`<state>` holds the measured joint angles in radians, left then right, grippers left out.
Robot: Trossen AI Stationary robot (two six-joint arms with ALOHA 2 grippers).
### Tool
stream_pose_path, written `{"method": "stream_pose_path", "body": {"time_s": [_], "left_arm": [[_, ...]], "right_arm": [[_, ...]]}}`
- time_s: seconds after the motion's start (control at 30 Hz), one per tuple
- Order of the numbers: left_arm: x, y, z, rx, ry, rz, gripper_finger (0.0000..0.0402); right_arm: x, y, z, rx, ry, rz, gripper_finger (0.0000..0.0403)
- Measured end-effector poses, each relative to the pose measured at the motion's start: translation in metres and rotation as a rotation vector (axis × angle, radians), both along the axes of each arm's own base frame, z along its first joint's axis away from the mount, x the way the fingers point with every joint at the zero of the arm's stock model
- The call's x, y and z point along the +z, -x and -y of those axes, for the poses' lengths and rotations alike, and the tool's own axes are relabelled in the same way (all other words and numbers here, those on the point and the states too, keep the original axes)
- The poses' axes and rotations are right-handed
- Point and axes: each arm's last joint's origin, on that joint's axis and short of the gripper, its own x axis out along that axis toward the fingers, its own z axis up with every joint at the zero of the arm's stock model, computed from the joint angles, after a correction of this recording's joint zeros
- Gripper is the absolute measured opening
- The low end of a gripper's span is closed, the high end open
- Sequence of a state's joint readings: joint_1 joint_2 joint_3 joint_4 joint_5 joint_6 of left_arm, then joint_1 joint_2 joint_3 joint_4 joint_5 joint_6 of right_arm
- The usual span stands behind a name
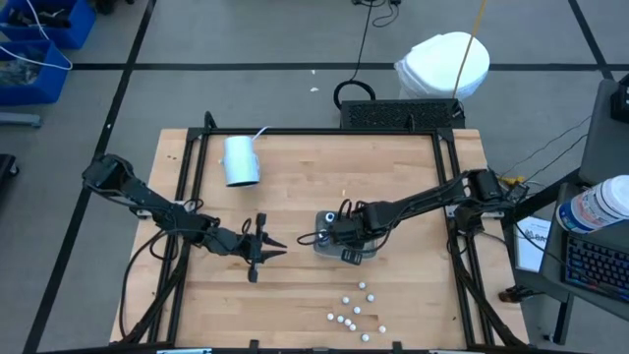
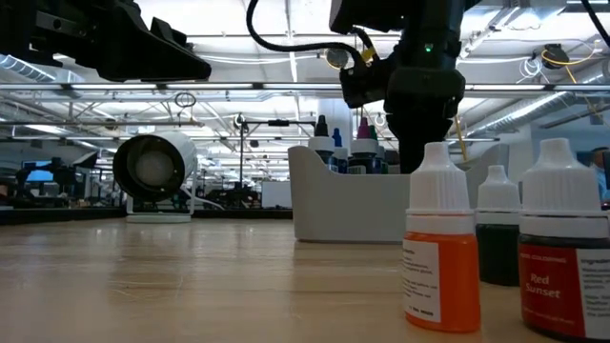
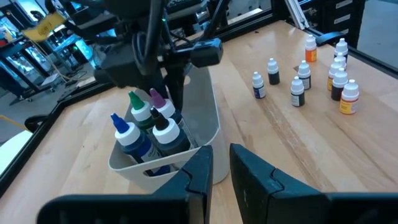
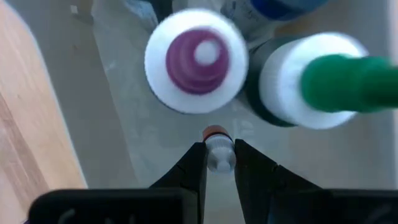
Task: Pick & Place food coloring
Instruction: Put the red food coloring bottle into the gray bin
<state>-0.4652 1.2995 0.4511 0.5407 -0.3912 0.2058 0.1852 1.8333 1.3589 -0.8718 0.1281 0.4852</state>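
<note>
A translucent grey tray [image 1: 321,243] sits mid-table and holds several dark food coloring bottles with blue, green, purple and black tips [image 3: 149,127]. My right gripper [image 4: 220,160] reaches down into the tray beside them and is shut on a small white-capped reddish bottle [image 4: 217,146]. Loose small white-capped bottles [image 1: 354,310] stand upright on the table near its near edge. They fill the foreground in the low view [image 2: 443,248]. My left gripper [image 3: 221,163] hovers left of the tray, with a narrow gap between its fingers, touching nothing. My right gripper pinches the small bottle by its white cap [image 4: 219,157] between its two fingers, coming from above and pointing down. The reddish body [image 4: 216,132] shows just past the fingertips, over the tray floor. Whether the bottle touches the floor, I cannot tell.
A pale blue cup [image 1: 241,160] lies on its side near the table's far left. The purple-tipped [image 4: 196,59] and green-tipped [image 4: 317,78] bottles stand close beside the held bottle. Bare wood lies between the tray and the loose bottles. Black rails edge the table [image 1: 182,197].
</note>
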Motion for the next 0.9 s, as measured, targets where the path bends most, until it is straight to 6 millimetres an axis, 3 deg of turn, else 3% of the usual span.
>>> {"method": "stream_pose_path", "body": {"time_s": [0.53, 0.9], "left_arm": [[0.0, 0.0, 0.0, 0.001, 0.0, 0.0, 0.0063], [0.0, 0.0, 0.0, 0.001, 0.0, 0.001, 0.0063]], "right_arm": [[-0.023, 0.007, 0.001, -0.026, -0.013, 0.025, 0.0054], [-0.028, 0.008, 0.001, -0.023, -0.035, 0.052, 0.0077]]}}
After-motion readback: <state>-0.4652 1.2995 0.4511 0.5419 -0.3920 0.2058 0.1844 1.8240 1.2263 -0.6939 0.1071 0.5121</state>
